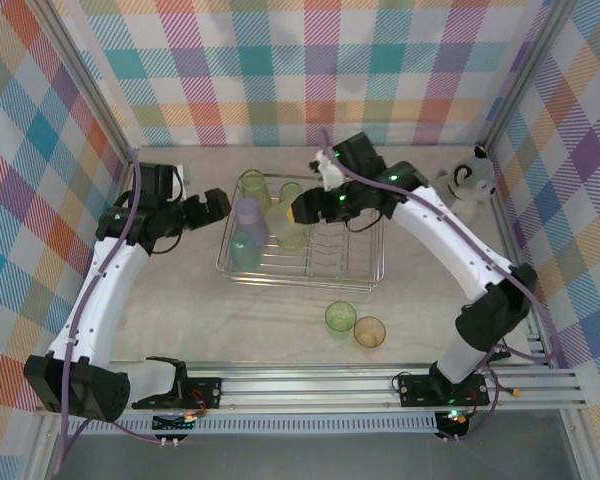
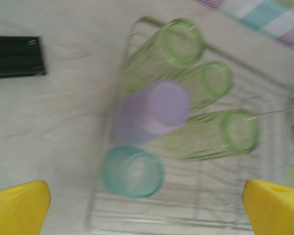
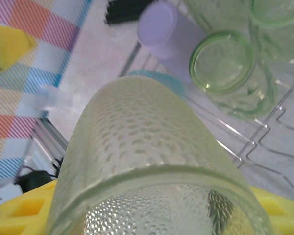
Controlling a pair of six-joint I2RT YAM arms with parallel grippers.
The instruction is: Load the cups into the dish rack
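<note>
Holding the tall cup (image 3: 137,147) clamped in my right gripper (image 1: 302,210) over the rack (image 1: 300,278), where five cups (image 1: 247,215) sit, I judge I must next set it in and let go; my left gripper (image 1: 223,205) gapes empty alongside.

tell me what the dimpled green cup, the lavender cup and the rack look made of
The dimpled cup: likely translucent plastic, pale green, with a moulded dimple texture; glass can't be ruled out. The lavender cup: probably frosted plastic, matte and cloudy. The rack: thin shiny silver wire, seemingly metal.
</note>
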